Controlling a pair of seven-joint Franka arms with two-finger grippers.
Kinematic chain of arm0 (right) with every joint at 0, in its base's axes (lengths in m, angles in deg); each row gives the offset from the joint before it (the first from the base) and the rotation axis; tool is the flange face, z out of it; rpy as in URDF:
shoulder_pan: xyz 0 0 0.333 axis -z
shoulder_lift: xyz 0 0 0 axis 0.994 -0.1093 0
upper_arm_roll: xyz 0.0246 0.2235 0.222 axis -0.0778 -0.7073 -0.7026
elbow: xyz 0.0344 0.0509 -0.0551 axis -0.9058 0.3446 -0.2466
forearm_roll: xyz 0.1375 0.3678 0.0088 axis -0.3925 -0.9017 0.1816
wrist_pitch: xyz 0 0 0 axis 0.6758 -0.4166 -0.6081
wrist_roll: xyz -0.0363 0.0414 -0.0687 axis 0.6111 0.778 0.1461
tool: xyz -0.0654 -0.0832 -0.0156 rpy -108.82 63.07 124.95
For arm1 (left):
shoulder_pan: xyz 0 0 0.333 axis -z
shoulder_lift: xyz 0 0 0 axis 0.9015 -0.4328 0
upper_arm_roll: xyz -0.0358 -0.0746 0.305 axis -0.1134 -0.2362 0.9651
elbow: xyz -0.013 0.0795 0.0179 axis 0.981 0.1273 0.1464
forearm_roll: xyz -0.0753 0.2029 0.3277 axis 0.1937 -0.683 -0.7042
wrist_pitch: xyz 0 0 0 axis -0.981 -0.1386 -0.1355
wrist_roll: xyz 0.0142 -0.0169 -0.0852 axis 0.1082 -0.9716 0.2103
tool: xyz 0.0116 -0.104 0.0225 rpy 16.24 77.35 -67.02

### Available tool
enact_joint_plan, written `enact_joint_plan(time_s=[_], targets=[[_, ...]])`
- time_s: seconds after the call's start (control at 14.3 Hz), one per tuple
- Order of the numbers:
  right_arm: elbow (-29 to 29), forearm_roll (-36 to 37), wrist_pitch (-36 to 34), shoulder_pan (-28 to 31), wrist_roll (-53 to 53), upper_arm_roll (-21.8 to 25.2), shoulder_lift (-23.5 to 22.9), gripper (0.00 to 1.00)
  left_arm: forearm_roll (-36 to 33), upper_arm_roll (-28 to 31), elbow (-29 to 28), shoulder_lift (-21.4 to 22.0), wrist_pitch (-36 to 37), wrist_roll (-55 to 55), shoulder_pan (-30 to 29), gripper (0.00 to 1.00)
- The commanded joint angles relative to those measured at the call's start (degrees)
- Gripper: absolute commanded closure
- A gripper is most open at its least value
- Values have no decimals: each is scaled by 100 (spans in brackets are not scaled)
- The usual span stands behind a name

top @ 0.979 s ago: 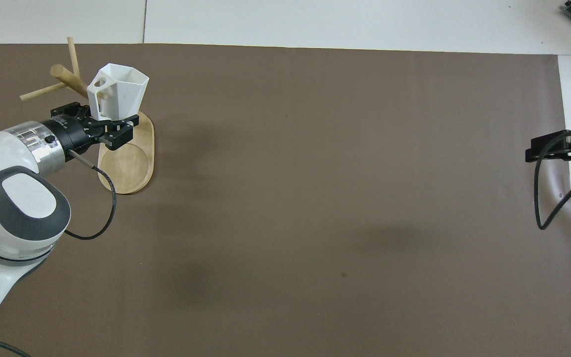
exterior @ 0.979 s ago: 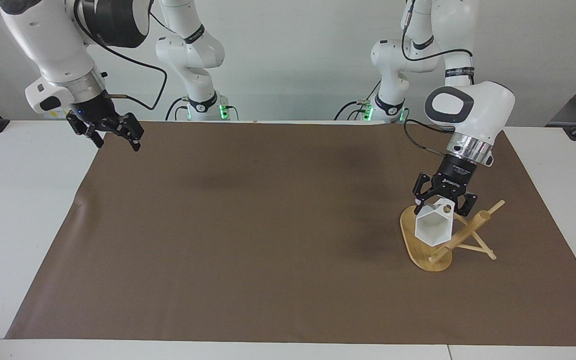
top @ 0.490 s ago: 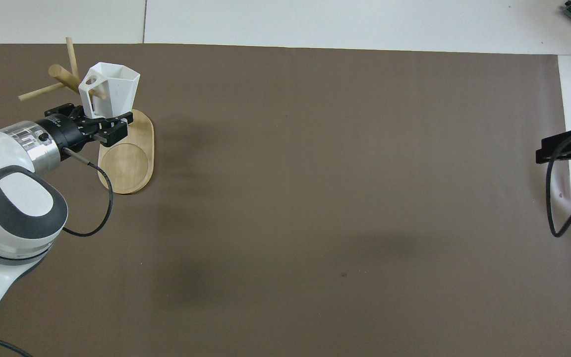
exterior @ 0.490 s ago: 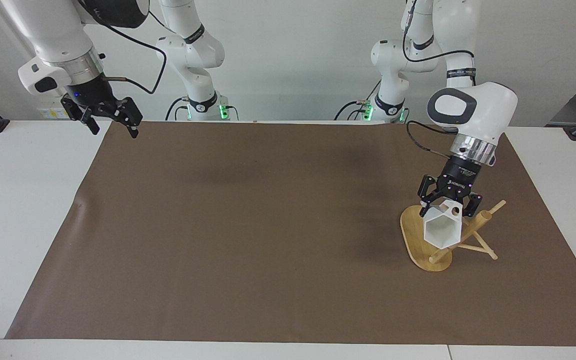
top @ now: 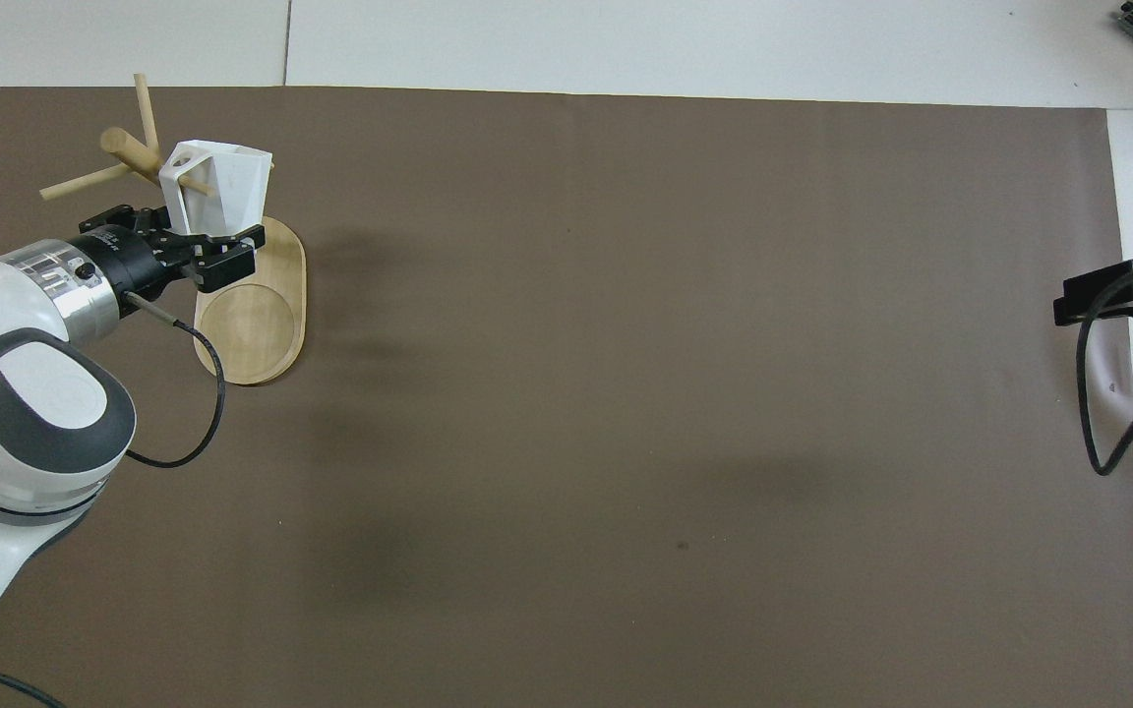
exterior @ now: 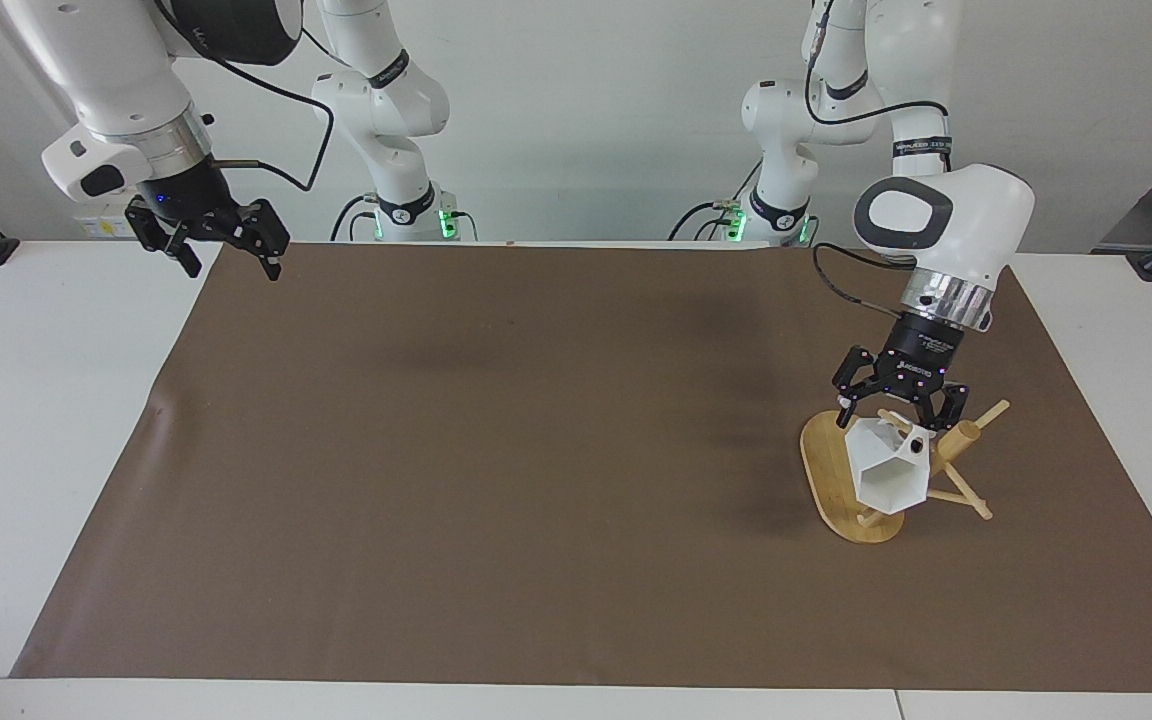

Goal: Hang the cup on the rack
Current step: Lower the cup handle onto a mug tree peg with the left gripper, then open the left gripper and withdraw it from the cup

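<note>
Cup (exterior: 886,478), one only, white and faceted: hung by its handle on a thin peg of the rack (exterior: 826,470), over the bamboo base, toward the left arm's end of the worktop (exterior: 36,400).

One worktop, white, covered for most of its span by one brown mat (exterior: 536,450).

Two arms, white. Left arm bent down over the rack. Right arm held high at its own end, waiting, over the mat's corner nearest the robots.

One rack, light bamboo: oval flat base on the mat, one thick round post (exterior: 966,435) rising from it, thin pegs crossing through the post. At least three peg ends showing bare, plus the one carrying the cup. From above, base (top: 252,334) bare on the part nearer the robots.

One cup again, now in detail: tipped on its side, hexagonal mouth turned away from the robots, blocky handle uppermost. From above, cup (top: 222,182) seen with the peg passing through the big opening between handle and body. Body hanging clear above the base, beside the post.

Two pincers, black. Left pincer (exterior: 896,412) just above the cup's handle, fingers spread wide to either side of it, grasping nothing; cannot tell whether a fingertip brushes the handle. From above, left pincer (top: 195,251) over the base's end by the post. Right pincer (exterior: 231,262) up in the air, fingers apart, empty; from above only partly in view at the picture's edge.
</note>
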Motion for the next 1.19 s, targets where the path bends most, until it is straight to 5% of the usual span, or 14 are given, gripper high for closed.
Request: enact_joint_plan(time_s=[0.0, 0.63, 1.12], targets=[[36, 93, 75, 18, -87, -41, 27, 0, -109, 13, -4, 30, 161, -108, -25, 0], [150, 57, 232, 35, -414, 38, 45, 0, -724, 84, -65, 802, 1523, -108, -772, 0], [159, 57, 250, 44, -388, 100, 45, 0, -3058, 58, 452, 1244, 3043, 41, -1019, 0]])
